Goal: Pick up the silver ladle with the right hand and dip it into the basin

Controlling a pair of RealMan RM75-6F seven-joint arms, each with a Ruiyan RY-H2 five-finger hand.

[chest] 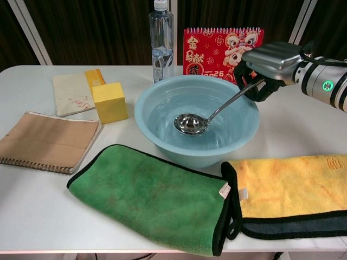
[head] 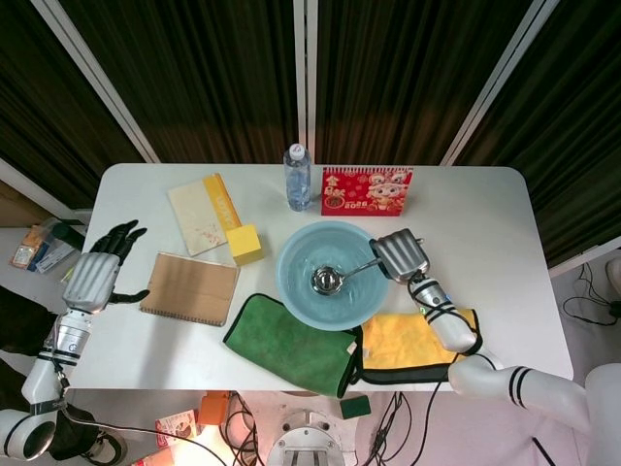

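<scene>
The light blue basin (head: pixel 291 288) (chest: pixel 157 141) stands mid-table with water in it. The silver ladle (head: pixel 328 281) (chest: pixel 191 123) has its bowl down in the water, and its handle slants up over the basin's right rim. My right hand (head: pixel 399 254) (chest: pixel 269 61) grips the handle's end, just outside that rim. My left hand (head: pixel 97 272) hovers open at the table's left edge, holding nothing; only the head view shows it.
A green cloth (chest: pixel 157 195) and a yellow cloth (chest: pixel 293 189) lie in front of the basin. Behind it stand a water bottle (chest: pixel 161 40) and a red calendar (chest: pixel 222 46). A yellow block (chest: pixel 110 102), a brown notebook (chest: pixel 46 141) and a beige booklet (chest: pixel 73 93) sit to the left.
</scene>
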